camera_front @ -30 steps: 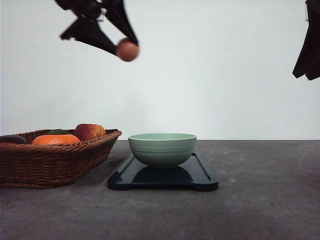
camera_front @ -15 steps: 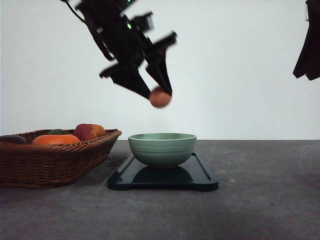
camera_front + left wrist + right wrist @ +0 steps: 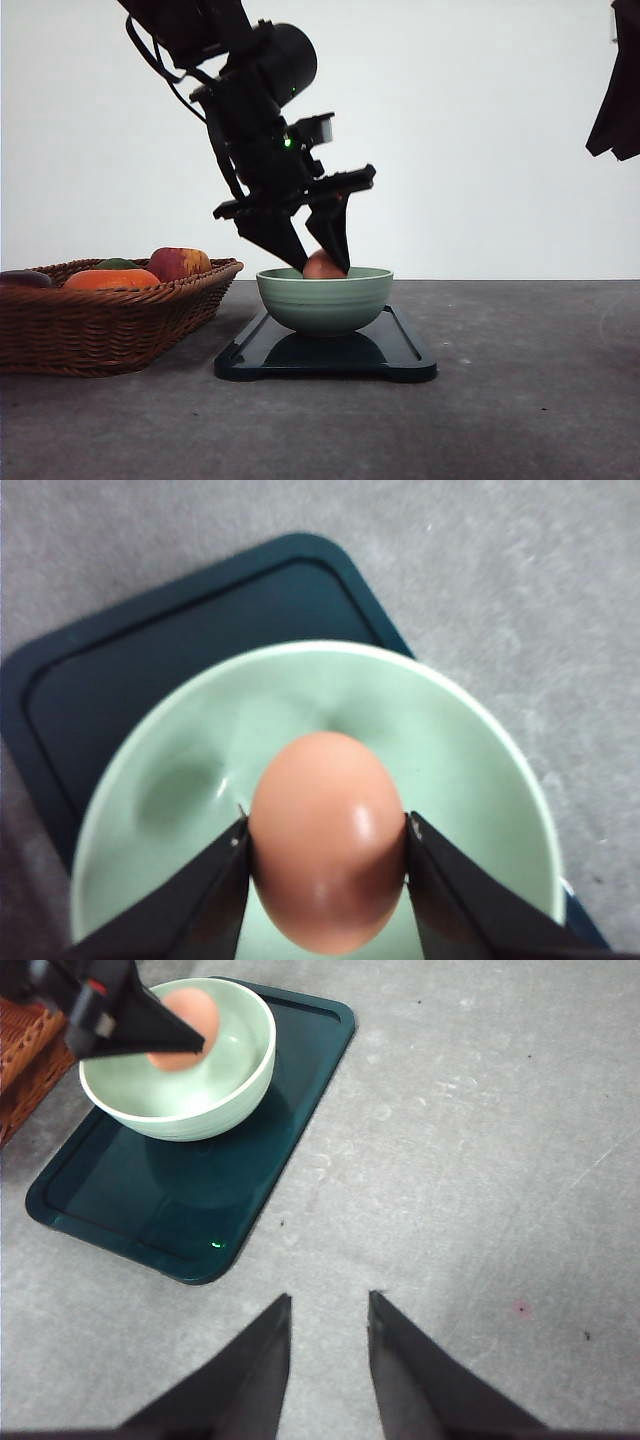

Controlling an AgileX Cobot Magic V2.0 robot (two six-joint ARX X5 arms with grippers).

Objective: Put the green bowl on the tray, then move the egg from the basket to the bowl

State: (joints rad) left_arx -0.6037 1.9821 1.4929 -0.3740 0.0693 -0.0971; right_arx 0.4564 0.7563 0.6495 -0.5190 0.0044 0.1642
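**Egg held in the mouth of the green bowl**

At the far left of the front view sits the basket (image 3: 110,318), brown wicker with flaring sides, resting on the grey table (image 3: 520,400). Inside it lie a dark fruit at the left edge, an orange fruit (image 3: 110,279), something green behind that, and a red-yellow apple (image 3: 180,263) toward the basket's right end.

Just beside the basket's right corner lies the tray (image 3: 400,362), dark and flat with a low rim. The green bowl (image 3: 325,300) stands upright on it, nearer the tray's back-left part as the right wrist view shows, with bare tray in front of it.

The left arm reaches down from the upper left, and the left gripper (image 3: 322,262) has its tips at the bowl's rim. Its jaws pinch the egg (image 3: 322,266) from two sides; in the left wrist view the egg (image 3: 328,840) sits between the two dark fingers (image 3: 215,890), over the bowl's pale inside. Whether the egg touches the bowl's bottom cannot be told. From the front, the lower part of the egg is hidden behind the rim.

The right gripper (image 3: 327,1320) hangs over bare table, well apart from the tray, its jaws spread with nothing between them. At the top right of the front view a dark part of the right arm (image 3: 617,90) shows.
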